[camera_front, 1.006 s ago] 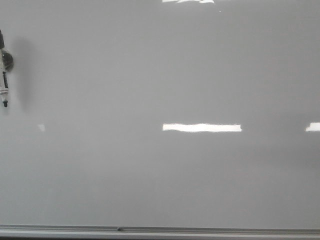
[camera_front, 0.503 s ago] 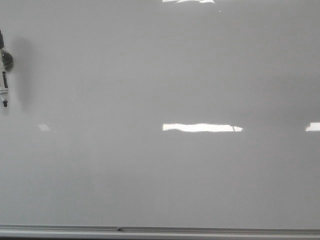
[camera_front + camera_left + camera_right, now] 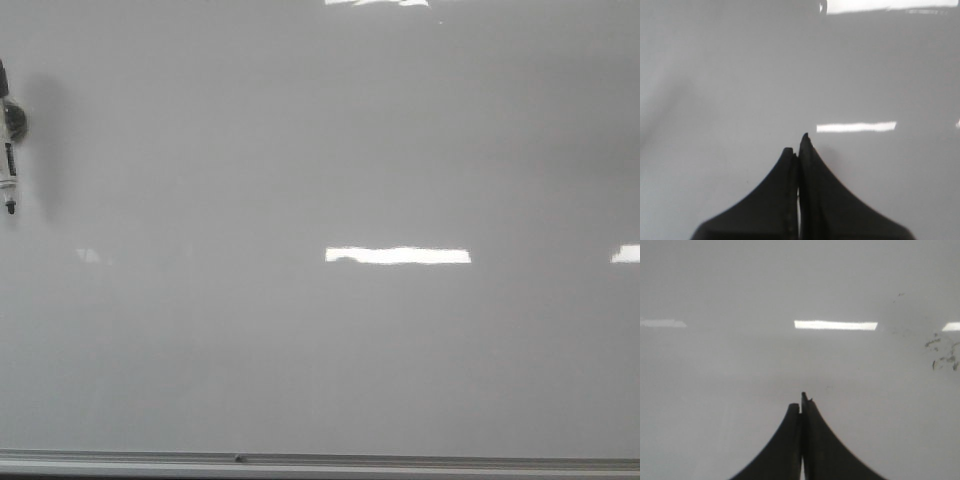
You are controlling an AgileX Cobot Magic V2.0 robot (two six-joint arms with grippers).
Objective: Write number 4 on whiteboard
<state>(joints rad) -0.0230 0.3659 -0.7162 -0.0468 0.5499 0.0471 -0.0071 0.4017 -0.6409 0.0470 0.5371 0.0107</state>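
Observation:
The whiteboard fills the front view, glossy pale grey, with a grey metal frame strip along its lower edge. No number 4 shows on it in any view. A white-and-black marker hangs tip down at the far left edge, its upper end cut off by the frame. My left gripper is shut and empty in front of the board. My right gripper is shut and empty in front of the board. Neither gripper shows in the front view.
Bright white light reflections lie across the board. Faint black marker smudges show on the board in the right wrist view.
The middle light reflection has become shorter at its right end. The marker has stayed almost in place.

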